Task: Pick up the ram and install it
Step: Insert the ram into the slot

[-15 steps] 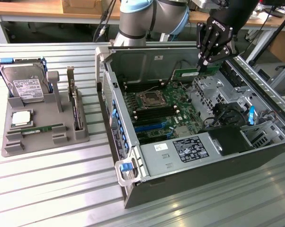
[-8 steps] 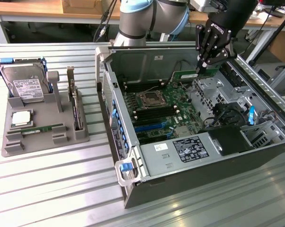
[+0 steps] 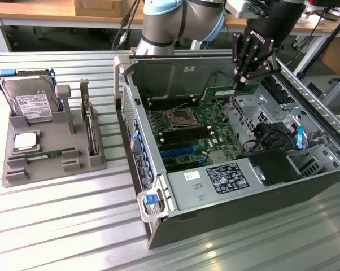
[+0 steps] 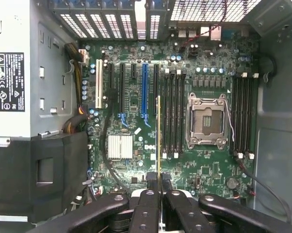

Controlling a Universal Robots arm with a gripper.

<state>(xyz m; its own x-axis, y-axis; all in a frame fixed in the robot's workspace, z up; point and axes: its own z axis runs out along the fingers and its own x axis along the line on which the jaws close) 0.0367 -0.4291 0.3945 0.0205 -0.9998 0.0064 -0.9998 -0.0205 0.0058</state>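
Gripper point(image 4: 159, 187) pinches the ram point(image 4: 158, 136) edge-on above the DIMM slots point(image 4: 173, 116) beside the CPU socket point(image 4: 207, 120), away from the case point(image 3: 175, 70) far wall; slight misalignment could jam it against a slot latch.

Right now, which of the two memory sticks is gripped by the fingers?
The stick over the motherboard, clamped between the fingers; the other stick lies in the grey tray.

A silver table point(image 3: 57, 226) of ribbed metal slats carries two things, set near each other. A grey moulded holder tray point(image 3: 14, 176) sits toward the exterior view's left. An open computer case point(image 3: 243, 210) lies toward its right.
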